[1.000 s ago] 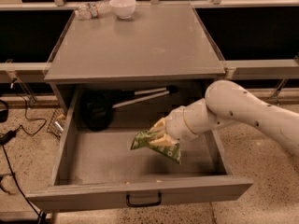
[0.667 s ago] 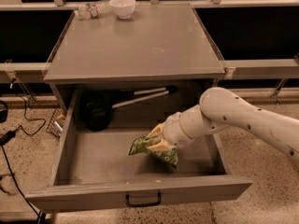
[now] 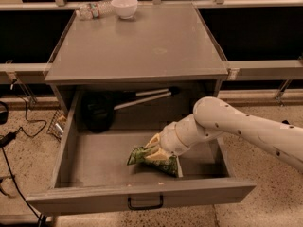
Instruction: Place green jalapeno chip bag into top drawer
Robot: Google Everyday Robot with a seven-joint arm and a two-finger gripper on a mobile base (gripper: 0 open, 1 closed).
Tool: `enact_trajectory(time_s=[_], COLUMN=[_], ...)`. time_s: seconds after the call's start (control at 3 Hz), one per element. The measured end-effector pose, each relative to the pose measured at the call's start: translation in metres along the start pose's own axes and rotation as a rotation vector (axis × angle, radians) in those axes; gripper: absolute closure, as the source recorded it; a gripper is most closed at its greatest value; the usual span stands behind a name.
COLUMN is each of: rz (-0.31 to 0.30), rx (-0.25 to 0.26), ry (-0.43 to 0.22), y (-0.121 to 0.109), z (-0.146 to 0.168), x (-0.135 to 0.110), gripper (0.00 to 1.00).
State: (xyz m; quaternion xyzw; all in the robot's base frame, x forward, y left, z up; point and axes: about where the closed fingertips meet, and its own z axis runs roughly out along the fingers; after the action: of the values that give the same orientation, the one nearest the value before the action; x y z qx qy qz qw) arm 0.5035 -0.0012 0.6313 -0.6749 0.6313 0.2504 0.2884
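The top drawer (image 3: 71,126) is pulled open, a wide grey box with a flat front panel and a small black pull handle (image 3: 145,203). My gripper (image 3: 155,151) reaches down into it from the right on the white arm (image 3: 246,131). It is shut on the green jalapeno chip bag (image 3: 154,160), a crinkled green bag with white print. The bag lies low in the right half of the drawer, at or just above the drawer floor; I cannot tell whether it touches.
A black ladle-like utensil (image 3: 102,110) with a long handle lies at the back of the drawer. On the cabinet top (image 3: 142,46) stand a white bowl (image 3: 124,6) and a clear plastic bottle (image 3: 93,10) lying down. Cables run on the floor at left.
The gripper has moved lower and a little to the left inside the drawer, carrying the bag down toward the drawer floor.
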Motion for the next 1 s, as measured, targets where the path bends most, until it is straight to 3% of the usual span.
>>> enact_trajectory(time_s=[0.67, 1.0], rz=[0.0, 0.0], rx=[-0.001, -0.001], ry=[0.0, 0.0], y=[0.0, 0.0], z=[0.0002, 0.0002], x=[0.0001, 0.0001], gripper=[0.58, 0.27])
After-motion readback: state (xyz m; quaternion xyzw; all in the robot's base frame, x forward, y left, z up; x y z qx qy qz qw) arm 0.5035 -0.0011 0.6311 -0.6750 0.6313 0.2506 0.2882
